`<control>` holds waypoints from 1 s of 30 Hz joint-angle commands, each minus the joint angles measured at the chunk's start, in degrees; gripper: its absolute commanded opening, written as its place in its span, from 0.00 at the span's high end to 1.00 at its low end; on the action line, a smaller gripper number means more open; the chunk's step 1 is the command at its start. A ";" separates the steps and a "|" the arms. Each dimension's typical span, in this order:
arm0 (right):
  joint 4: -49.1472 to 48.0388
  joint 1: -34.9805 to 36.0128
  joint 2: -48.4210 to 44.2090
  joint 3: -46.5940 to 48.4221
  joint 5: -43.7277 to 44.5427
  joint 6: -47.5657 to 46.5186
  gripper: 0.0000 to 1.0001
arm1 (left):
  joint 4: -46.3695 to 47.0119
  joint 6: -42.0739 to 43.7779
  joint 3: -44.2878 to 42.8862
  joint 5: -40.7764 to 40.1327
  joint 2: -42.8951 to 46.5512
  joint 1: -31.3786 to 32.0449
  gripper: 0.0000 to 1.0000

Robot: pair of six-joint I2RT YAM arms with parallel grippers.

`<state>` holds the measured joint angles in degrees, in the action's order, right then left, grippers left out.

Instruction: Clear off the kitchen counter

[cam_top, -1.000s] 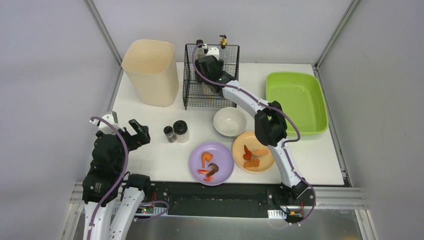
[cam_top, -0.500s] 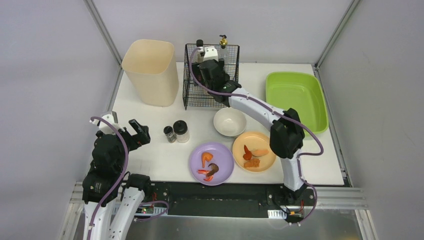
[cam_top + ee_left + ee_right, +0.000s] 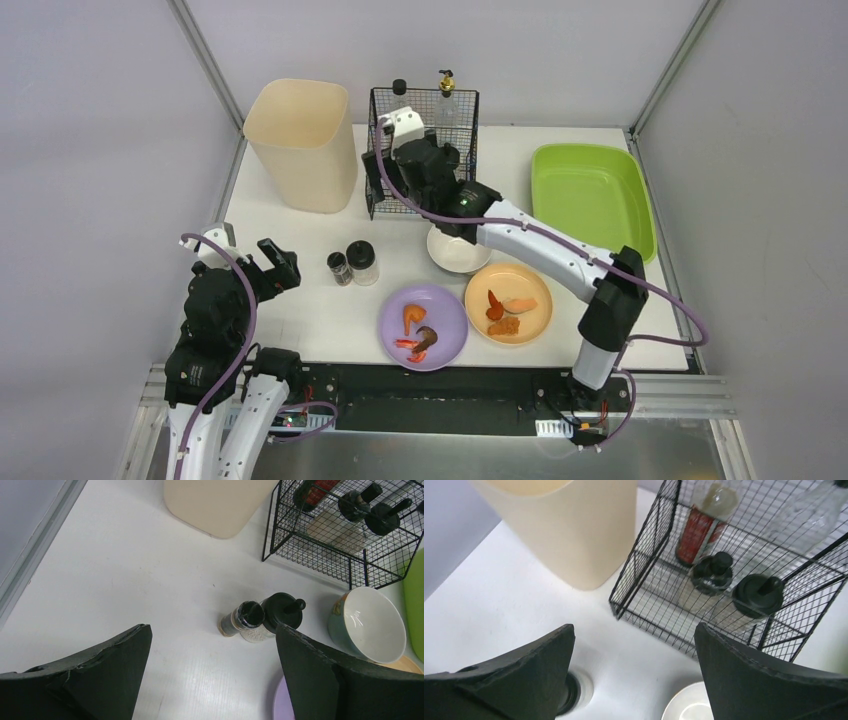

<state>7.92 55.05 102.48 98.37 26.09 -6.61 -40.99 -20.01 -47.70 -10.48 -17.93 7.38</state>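
Purple plate (image 3: 450,310), orange plate (image 3: 540,322) with food nearest, on white kitchen counter (image 3: 300,320) stretching to back wall. My left pincer (image 3: 212,630) released, empty, facing two shakers (image 3: 240,622). My right pincer (image 3: 634,630) spread, empty, before wire basket (image 3: 649,555) of bottles.

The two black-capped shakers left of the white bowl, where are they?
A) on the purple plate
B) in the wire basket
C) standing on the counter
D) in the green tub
C: the left wrist view shows both shakers upright and side by side on the bare white counter, outside the wire basket and left of the bowl.
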 commanded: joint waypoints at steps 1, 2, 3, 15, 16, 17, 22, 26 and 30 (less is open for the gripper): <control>5.09 2.27 -5.17 -3.20 -4.72 0.94 0.07 | 1.71 1.02 0.18 0.19 0.07 -0.61 0.01; 5.58 2.94 -5.77 -4.18 -5.21 0.90 0.07 | 1.66 1.03 0.23 0.17 0.09 -0.60 0.01; 6.11 3.41 -6.63 -5.57 -6.46 0.78 0.07 | 1.70 1.03 0.23 0.22 0.07 -0.64 0.01; 1.13 8.42 -10.07 -21.44 -20.80 -4.98 0.07 | 1.71 1.03 0.24 0.37 0.34 -0.61 0.01; 0.00 8.44 -9.80 -22.45 -21.56 -5.74 0.07 | 1.71 1.05 0.30 0.33 0.40 -0.58 0.01; -1.31 8.54 -9.37 -23.19 -21.98 -6.19 0.07 | 1.71 1.08 0.27 0.37 0.36 -0.61 0.01; -5.51 8.58 -4.44 -22.70 -18.71 -6.43 0.06 | 1.71 1.11 0.27 0.46 0.36 -0.60 0.01; -7.33 8.45 -0.13 -20.35 -17.07 -5.77 0.06 | 1.71 1.11 0.27 0.61 0.30 -0.61 0.01; -7.65 8.48 2.65 -18.25 -17.80 -5.06 0.06 | 1.71 1.07 0.27 0.72 0.24 -0.60 0.01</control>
<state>3.70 63.57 103.20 76.29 7.73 -11.86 -40.99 -20.01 -47.70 -10.46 -17.93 7.38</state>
